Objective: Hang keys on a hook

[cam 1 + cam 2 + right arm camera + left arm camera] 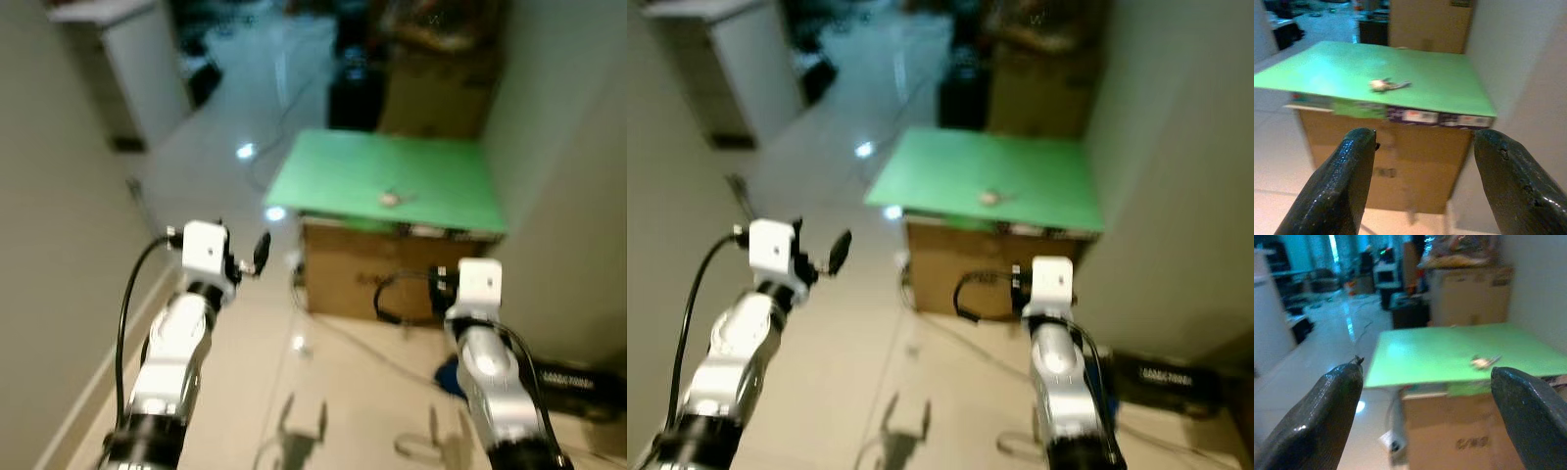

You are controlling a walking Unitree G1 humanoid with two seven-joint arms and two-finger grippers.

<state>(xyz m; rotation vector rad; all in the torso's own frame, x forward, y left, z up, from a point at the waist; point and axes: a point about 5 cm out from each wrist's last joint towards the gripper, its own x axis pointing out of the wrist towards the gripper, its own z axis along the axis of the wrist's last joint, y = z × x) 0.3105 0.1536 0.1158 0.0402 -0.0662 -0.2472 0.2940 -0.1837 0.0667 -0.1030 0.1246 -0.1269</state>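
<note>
While the keys (1387, 85) lie on the green board (333, 176) topping a cardboard box (343, 279), both arms hover short of it. Left end effector (1425, 396) spread wide, empty. Right end effector (1422, 166) likewise spread, empty.

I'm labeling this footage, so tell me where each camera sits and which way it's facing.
Left eye, right eye: on the head, looking down at both arms, the left claw, the floor and the green board on a cardboard box.
Left wrist: looks between its open fingers at the board.
Right wrist: looks between the right claw fingers at the box.
All share the keys.
</note>
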